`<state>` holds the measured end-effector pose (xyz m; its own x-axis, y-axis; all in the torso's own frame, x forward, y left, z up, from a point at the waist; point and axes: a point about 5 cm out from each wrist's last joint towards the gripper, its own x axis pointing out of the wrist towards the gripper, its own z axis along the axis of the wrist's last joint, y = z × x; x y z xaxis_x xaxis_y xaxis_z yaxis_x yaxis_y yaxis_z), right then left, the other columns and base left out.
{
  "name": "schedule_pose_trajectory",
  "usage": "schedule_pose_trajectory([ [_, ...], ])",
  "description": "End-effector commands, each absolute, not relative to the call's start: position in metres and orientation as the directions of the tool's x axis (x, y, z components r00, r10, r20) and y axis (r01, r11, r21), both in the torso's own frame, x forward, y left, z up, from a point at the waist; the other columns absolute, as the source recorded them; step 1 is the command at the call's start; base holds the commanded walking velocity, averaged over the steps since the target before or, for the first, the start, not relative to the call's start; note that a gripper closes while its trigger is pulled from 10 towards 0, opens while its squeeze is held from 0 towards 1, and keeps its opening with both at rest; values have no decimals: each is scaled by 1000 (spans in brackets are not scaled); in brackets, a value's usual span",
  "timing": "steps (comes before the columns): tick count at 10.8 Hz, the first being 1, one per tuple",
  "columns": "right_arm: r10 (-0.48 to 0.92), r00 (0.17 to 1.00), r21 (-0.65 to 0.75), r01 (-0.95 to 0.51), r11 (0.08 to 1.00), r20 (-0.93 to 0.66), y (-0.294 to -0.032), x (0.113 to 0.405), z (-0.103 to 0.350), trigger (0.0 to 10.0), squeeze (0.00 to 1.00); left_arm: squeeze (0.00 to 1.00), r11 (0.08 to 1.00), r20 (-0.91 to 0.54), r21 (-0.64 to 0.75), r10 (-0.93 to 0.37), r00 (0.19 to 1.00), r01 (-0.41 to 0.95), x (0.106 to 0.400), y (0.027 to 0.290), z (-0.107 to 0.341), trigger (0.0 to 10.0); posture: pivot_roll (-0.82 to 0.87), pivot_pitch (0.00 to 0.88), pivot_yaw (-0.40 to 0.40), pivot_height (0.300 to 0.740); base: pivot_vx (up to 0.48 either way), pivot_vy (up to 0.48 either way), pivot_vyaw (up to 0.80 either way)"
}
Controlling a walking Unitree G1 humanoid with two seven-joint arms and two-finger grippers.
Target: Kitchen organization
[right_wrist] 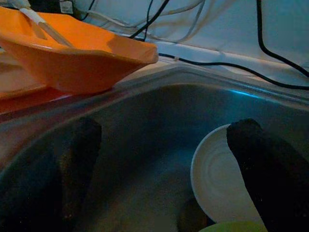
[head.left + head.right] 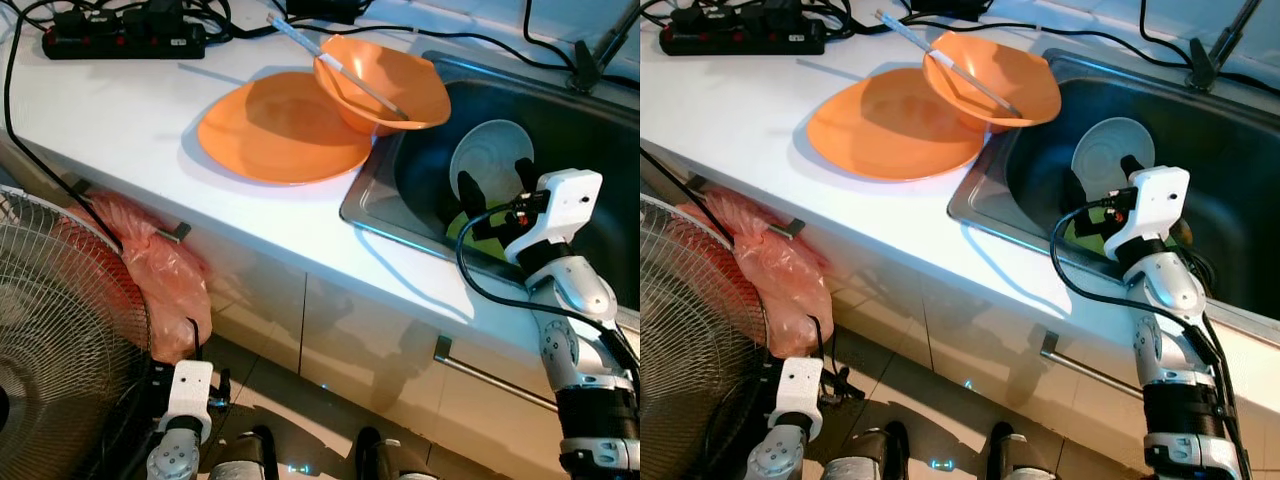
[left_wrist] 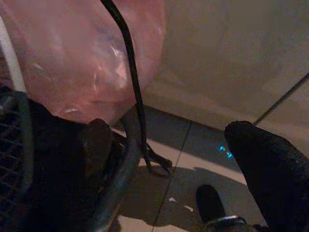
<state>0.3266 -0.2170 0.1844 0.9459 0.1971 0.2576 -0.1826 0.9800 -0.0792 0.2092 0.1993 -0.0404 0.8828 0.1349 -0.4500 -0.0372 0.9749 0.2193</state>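
Observation:
My right gripper [image 2: 495, 182] hangs open inside the steel sink [image 2: 375, 205], its fingers on either side of a white plate [image 2: 492, 148] that leans upright in the basin. In the right wrist view the white plate [image 1: 217, 179] sits just past the open fingers, with a green item [image 1: 236, 226] below it. On the white counter lies a flat orange plate [image 2: 280, 130]. An orange bowl [image 2: 385, 85] rests partly on it at the sink's edge, with a white utensil [image 2: 330, 60] lying in it. My left gripper [image 3: 169, 129] hangs open by the floor.
A black power strip [image 2: 120, 40] with cables lies at the counter's back. A standing fan [image 2: 60, 340] and a pink plastic bag [image 2: 150, 260] stand by the cabinet at the left. The faucet base [image 2: 590, 60] is behind the sink. A cabinet handle [image 2: 490, 375] sticks out below.

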Motion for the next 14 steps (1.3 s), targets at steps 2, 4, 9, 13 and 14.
schedule_pose_trajectory([
  [2, 180, 957, -101, -161, 982, 227, -220, 332, 180, 10000, 0, 0, 974, -463, 220, 152, 873, -53, 202, 201, -46, 10000, 37, 218, -22, 740, 0, 0, 0],
  [4, 230, 942, -135, -202, 970, 245, -212, 347, 195, 10000, 0, 0, 975, -456, 213, 154, 876, -61, 203, 198, -47, 10000, 37, 213, -32, 740, 0, 0, 0],
  [9, 297, 920, -177, -257, 950, 255, -193, 367, 208, 10000, 0, 0, 974, -427, 207, 177, 887, -95, 206, 196, -46, 10000, 46, 196, -55, 740, 0, 0, 0],
  [13, 306, 919, -195, -261, 945, 249, -190, 372, 207, 10000, 0, 0, 972, -418, 211, 187, 889, -105, 206, 194, -46, 10000, 51, 183, -68, 740, 0, 0, 0],
  [14, 238, 943, -201, -194, 960, 230, -195, 376, 205, 10000, 0, 0, 972, -414, 214, 183, 892, -100, 206, 193, -46, 10000, 52, 178, -68, 740, 0, 0, 0],
])
